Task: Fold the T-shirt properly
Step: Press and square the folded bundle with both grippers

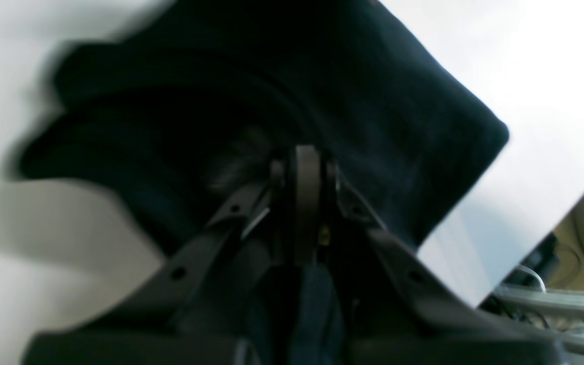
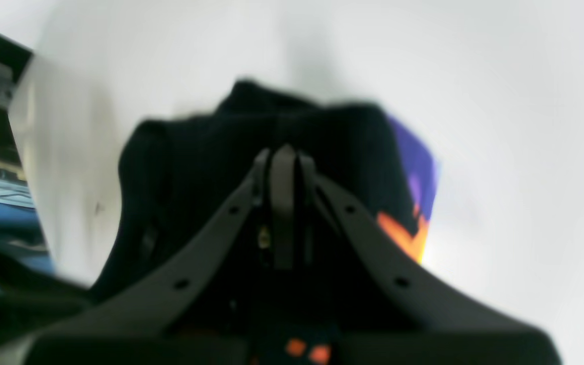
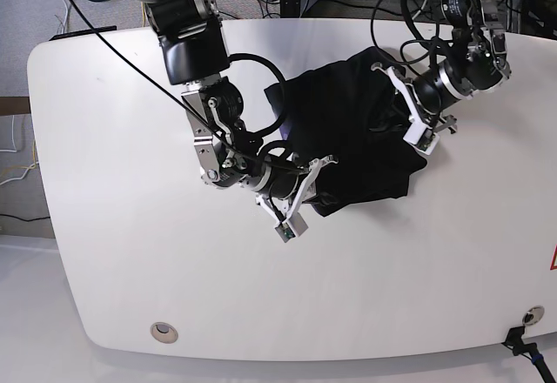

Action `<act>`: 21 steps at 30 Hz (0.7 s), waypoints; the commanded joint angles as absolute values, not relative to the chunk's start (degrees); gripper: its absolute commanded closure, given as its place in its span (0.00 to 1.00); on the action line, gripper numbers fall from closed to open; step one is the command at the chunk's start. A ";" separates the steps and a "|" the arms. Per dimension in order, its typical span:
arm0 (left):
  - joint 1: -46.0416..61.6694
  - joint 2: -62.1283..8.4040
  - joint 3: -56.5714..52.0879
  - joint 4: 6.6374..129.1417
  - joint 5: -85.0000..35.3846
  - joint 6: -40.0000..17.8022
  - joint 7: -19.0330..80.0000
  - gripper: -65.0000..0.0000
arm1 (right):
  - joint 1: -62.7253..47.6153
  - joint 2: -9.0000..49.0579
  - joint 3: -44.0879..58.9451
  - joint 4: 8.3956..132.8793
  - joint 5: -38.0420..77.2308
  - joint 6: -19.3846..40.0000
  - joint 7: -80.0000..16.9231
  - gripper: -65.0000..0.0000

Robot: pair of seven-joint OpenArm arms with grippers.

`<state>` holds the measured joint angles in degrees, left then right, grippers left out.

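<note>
On the left of the base view, the right end effector (image 3: 306, 184) is pinched tight on the near edge of the black T-shirt (image 3: 357, 131), and its wrist view shows a bit of purple and orange print beside the closed fingers (image 2: 284, 167). The T-shirt is held up over the middle of the white worktop (image 3: 130, 252), between the two arms. On the right, the left end effector (image 3: 406, 113) is also squeezed shut on the shirt's dark cloth at its far right side.
</note>
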<state>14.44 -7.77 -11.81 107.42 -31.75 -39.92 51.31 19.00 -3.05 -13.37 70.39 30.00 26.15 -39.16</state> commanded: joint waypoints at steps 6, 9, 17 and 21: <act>10.15 -8.13 -6.81 93.23 -20.79 -40.00 43.12 1.00 | 18.77 -1.98 -13.23 61.41 23.16 30.11 -27.74 1.00; 6.20 -8.48 -5.67 85.05 -17.45 -40.00 40.40 1.00 | 17.19 -0.04 -13.05 61.41 22.02 30.11 -26.33 1.00; -7.16 -9.71 -5.58 70.11 -13.05 -40.00 34.86 1.00 | 8.92 6.20 -12.88 72.84 22.37 29.58 -26.33 1.00; -11.74 -9.71 -5.58 68.70 -13.14 -40.00 33.45 1.00 | 4.35 7.69 -12.88 80.57 21.85 27.91 -26.42 1.00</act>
<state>-10.50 -8.99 -5.30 67.59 -13.93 -41.28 33.76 3.57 6.92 -13.08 77.71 21.96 28.47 -27.20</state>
